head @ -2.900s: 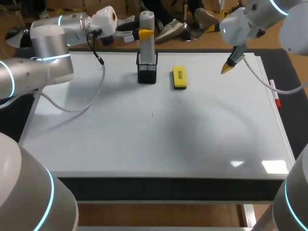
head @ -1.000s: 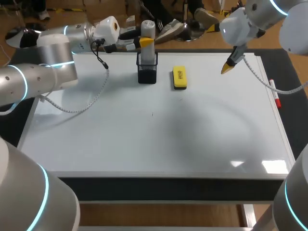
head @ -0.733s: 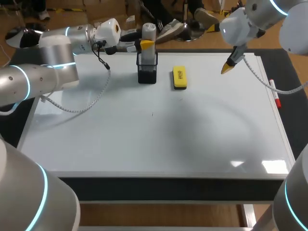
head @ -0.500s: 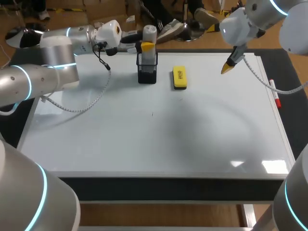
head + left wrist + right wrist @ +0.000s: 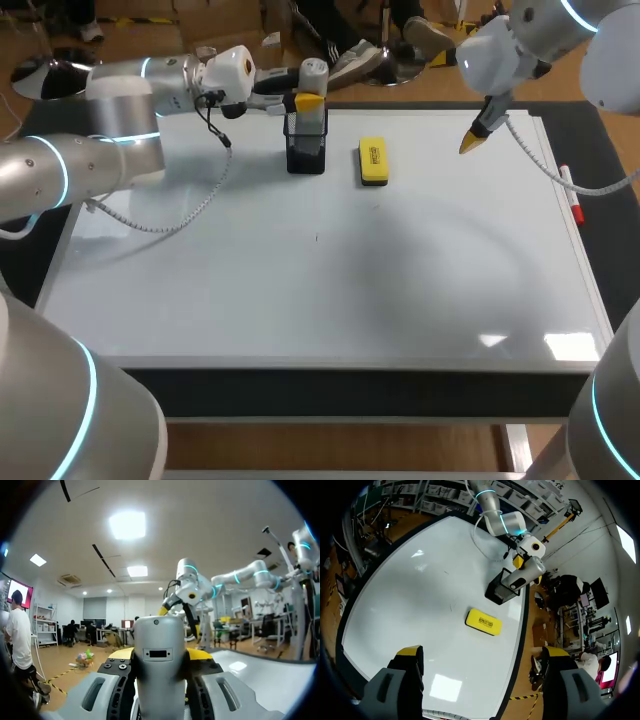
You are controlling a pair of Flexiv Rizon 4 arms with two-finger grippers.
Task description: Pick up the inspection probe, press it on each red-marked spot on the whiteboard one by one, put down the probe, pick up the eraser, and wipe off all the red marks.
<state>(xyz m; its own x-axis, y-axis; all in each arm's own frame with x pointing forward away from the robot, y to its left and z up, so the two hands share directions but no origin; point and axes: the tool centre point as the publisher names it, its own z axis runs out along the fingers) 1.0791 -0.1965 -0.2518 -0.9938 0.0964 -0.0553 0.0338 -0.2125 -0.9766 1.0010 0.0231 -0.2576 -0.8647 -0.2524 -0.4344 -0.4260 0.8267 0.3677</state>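
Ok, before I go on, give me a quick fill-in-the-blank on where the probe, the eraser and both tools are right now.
1. The probe stands upright in the black ___.
2. The yellow eraser lies on the whiteboard, on the probe's ___ side.
3. The tool at the probe belongs to the ___ arm.
4. The right tool is open and holds ___.
Missing: holder; right; left; nothing.

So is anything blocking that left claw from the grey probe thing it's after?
Nothing visible does. The left gripper is right at the probe, which stands upright in the black holder. Whether it grips the probe cannot be told. The yellow eraser lies beside the holder, clear of both.
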